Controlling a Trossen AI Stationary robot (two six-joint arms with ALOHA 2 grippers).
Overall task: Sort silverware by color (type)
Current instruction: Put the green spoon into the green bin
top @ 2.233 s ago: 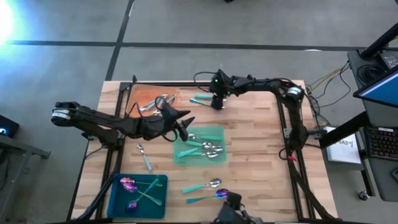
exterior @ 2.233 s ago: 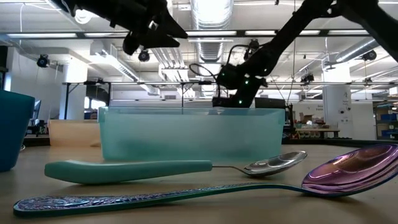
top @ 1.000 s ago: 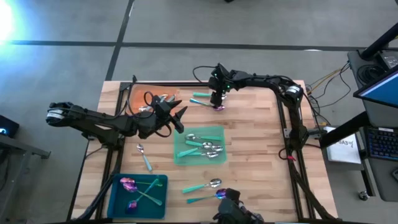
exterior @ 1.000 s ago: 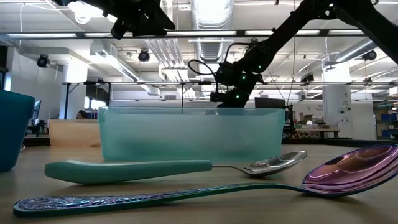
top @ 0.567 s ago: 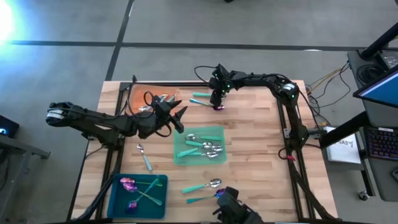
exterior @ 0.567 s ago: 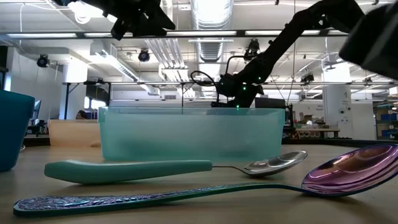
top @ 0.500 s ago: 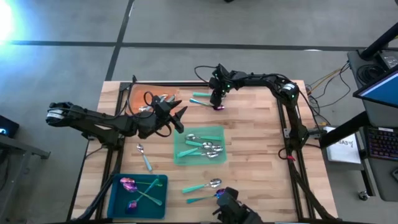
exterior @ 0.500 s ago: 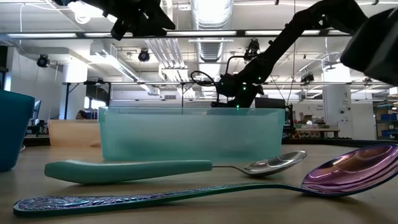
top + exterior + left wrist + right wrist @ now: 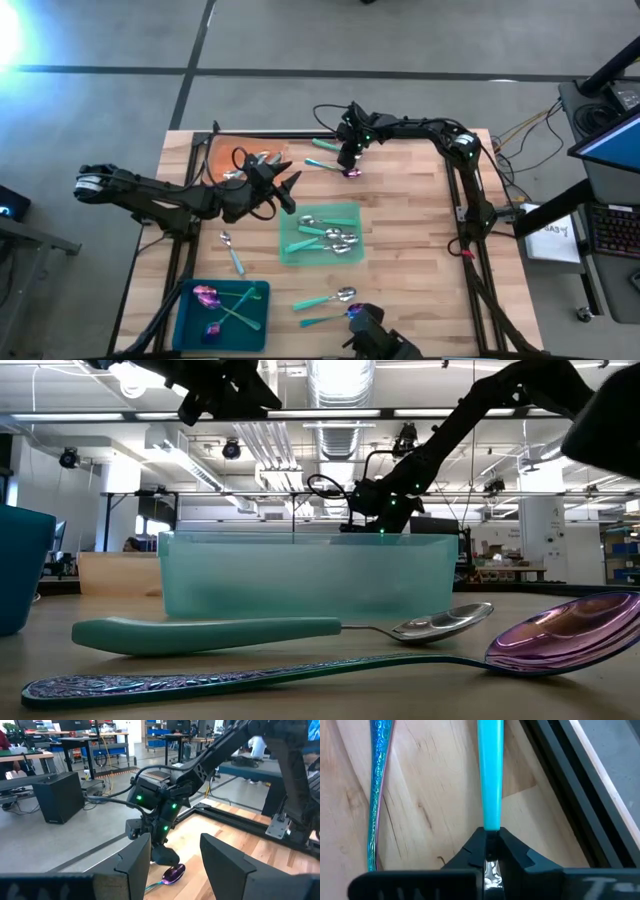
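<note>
Right claw (image 9: 489, 851) clenched on one teal-handled spoon (image 9: 489, 780) at the counter's (image 9: 410, 230) far edge; one purple-headed spoon (image 9: 351, 172) just beside. Left claw (image 9: 287, 186) released, over the orange mat (image 9: 222, 152). Green mat (image 9: 296, 252): roughly four spoons, overlapping. Teal mat (image 9: 188, 322): three.

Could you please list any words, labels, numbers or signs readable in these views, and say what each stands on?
None can be read.
The white paper beside the table's right edge carries dark marks, too small to read.
The screen at the right edge shows no legible text.
The silverware shows no lettering.
</note>
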